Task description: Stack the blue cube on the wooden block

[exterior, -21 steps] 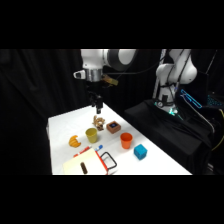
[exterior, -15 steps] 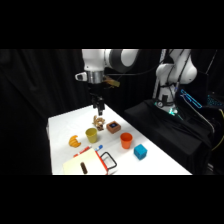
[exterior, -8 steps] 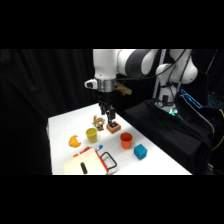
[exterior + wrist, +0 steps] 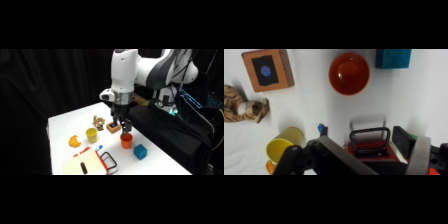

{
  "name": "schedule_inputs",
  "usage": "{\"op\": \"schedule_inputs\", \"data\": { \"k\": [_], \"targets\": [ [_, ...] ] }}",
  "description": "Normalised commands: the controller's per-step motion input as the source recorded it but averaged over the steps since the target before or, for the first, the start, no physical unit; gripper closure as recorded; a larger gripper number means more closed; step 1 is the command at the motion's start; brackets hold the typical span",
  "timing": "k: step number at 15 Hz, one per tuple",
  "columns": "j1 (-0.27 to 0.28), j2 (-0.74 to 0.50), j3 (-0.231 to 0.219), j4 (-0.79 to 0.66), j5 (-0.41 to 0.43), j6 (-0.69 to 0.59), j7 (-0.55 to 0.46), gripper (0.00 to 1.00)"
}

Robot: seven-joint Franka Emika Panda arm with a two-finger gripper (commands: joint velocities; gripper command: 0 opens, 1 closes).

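A: Your gripper [image 4: 121, 125] has swung right, from over the yellow cup [image 4: 91, 134] towards the orange cup.

B: And the cube [image 4: 140, 151]?

A: Untouched, beyond the orange cup [image 4: 126, 140]. Fingers look apart, holding nothing. Keep going.

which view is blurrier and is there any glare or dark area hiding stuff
Side view: soft all over, black backdrop, only the white table lit, so the blue cube and wooden block lack fine detail. Wrist view: the gripper at the bottom is out of focus, and the orange cup shows a small highlight inside.
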Motion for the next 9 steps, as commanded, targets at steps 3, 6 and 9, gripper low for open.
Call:
{"op": "schedule_inputs", "data": {
  "k": [3, 6, 9],
  "targets": [
    [0.105, -0.06, 0.076, -0.12, -0.106, 0.15, 0.28, 0.0],
    [0.106, 0.0, 0.073, -0.1, -0.131, 0.17, 0.32, 0.0],
    [0.1, 0.04, 0.054, -0.08, -0.13, 0.19, 0.3, 0.0]
  ]
}}
